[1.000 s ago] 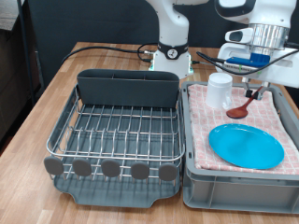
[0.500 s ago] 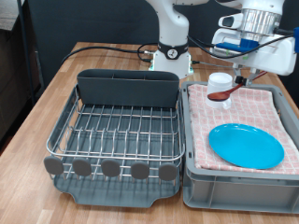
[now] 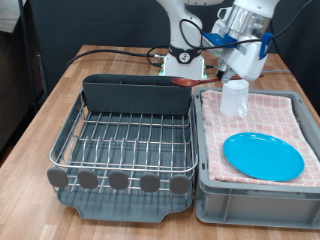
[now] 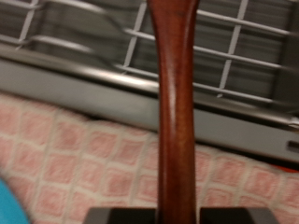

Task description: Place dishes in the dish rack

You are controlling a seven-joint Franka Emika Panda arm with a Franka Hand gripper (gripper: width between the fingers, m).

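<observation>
My gripper is shut on the reddish-brown wooden spoon and holds it in the air, tilted, reaching from above the bin out over the dish rack. The spoon's bowl hangs over the rack's tall grey back compartment. In the wrist view the spoon handle runs up the middle, with the rack's silver wire grid behind it. The white mug stands and the light-blue plate lies on the pink checked cloth. The rack's grid holds no dishes.
The grey bin lined with the checked cloth stands on the exterior view's right, touching the rack. The robot base and black cables are behind the rack. Wooden table lies on the exterior view's left.
My gripper lifted the spoon off the cloth and carried it towards the exterior view's left, from beside the mug to above the rack's back edge, tilting as it went.
</observation>
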